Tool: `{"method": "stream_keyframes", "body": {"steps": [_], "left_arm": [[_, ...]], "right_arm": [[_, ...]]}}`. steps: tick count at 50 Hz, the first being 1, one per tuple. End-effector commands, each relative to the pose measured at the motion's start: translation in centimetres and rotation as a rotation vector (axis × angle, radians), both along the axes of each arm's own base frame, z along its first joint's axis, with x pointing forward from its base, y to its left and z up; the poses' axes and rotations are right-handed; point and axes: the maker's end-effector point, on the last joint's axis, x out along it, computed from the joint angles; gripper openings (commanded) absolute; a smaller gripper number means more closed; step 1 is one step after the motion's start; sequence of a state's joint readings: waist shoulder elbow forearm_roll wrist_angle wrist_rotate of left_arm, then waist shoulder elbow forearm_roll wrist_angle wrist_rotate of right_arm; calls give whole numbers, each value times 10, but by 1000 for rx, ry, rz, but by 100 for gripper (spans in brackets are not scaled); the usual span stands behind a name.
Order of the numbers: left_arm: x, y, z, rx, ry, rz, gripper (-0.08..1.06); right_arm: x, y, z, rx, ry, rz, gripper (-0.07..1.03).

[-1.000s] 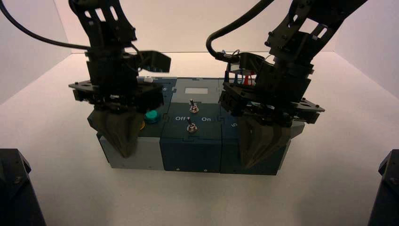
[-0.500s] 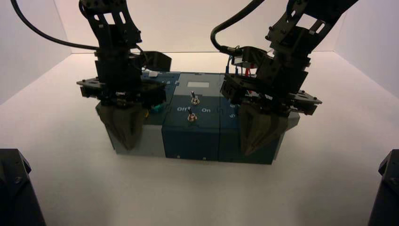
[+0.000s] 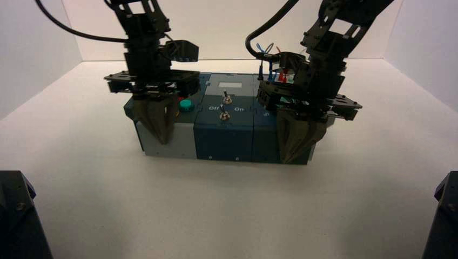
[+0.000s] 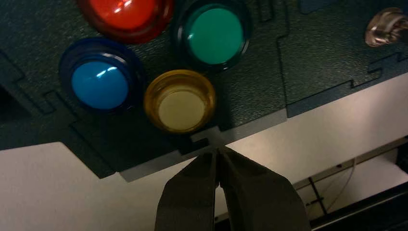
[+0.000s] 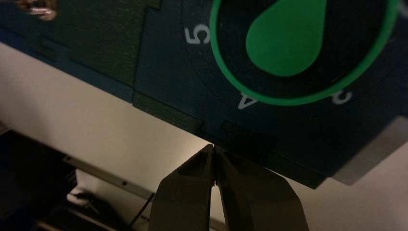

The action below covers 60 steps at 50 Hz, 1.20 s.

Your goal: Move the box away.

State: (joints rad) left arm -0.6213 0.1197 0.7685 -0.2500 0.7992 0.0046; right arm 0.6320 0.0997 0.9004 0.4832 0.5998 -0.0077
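Box (image 3: 224,141) beyond both tools, left (image 3: 164,141) and right (image 3: 289,161); each closed, holding nothing.

"Our left tool (image 3: 162,141)?"
"Angled down, fingertips together."
"Our right tool (image 3: 286,161)?"
"Likewise: pointing down, fingertips closed, well apart from the left."
"Arms?"
"Both reaching forward, the right slanting inward toward its tool."

High view: from above and behind the arms, facing down and forward over the whole box (image 3: 224,140). Left wrist view: close on the box's left, facing its coloured buttons (image 4: 214,36). Right wrist view: close on the right, facing the green dial (image 5: 288,38). Both wrist views share the box's near edge with the high view.
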Motion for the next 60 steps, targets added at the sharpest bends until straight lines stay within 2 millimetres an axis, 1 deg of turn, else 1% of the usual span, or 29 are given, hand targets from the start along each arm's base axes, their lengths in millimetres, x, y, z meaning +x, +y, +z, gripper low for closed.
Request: {"method": "stream_keyframes", "body": {"steps": [1, 8, 16, 21, 22, 30, 35, 41, 42, 44, 45, 46, 47, 48, 50, 54, 55, 60], "left_arm": [[22, -8, 6, -25, -47, 5, -3], [35, -3, 2, -7, -56, 9, -3], [51, 3, -1, 5, -66, 28, -3], [62, 7, 0, 7, -80, 43, -3], [67, 8, 1, 7, -89, 45, -3], [76, 5, 3, 3, -112, 40, -3], [77, 5, 7, -2, -121, 43, -3], [67, 7, 20, -18, -137, 51, -3], [64, 8, 23, -20, -140, 52, -3], [56, 9, 34, -36, -160, 53, -3], [56, 9, 34, -36, -160, 53, -3], [53, 9, 40, -44, -171, 53, -3], [52, 9, 42, -48, -177, 55, -3], [48, 9, 50, -60, -193, 54, -3], [44, 11, 61, -72, -212, 57, -3], [38, 15, 73, -89, -236, 57, -3], [34, 17, 87, -107, -272, 52, -3], [29, 21, 109, -140, -328, 50, -3]], "right_arm": [[27, -2, 4, 6, -47, -22, -2], [43, -3, 3, 3, -63, -32, -2], [55, -4, 3, 0, -75, -38, -2], [62, -3, 3, -2, -78, -32, -2], [64, -3, 2, -3, -81, -33, -2], [68, -3, -1, -9, -80, -31, -2], [63, -5, 0, -10, -76, -30, -2], [50, -11, 9, -5, -75, -29, -2], [47, -11, 12, -2, -80, -28, -2], [40, -13, 21, 12, -95, -28, -2], [40, -13, 21, 12, -95, -28, -2], [37, -14, 27, 22, -104, -27, -2], [36, -14, 29, 25, -107, -29, -2], [34, -14, 37, 40, -124, -28, -2], [31, -15, 47, 56, -140, -30, -2], [27, -16, 59, 78, -164, -34, -2], [25, -16, 72, 101, -194, -32, -2], [20, -18, 89, 134, -235, -38, -2]]}}
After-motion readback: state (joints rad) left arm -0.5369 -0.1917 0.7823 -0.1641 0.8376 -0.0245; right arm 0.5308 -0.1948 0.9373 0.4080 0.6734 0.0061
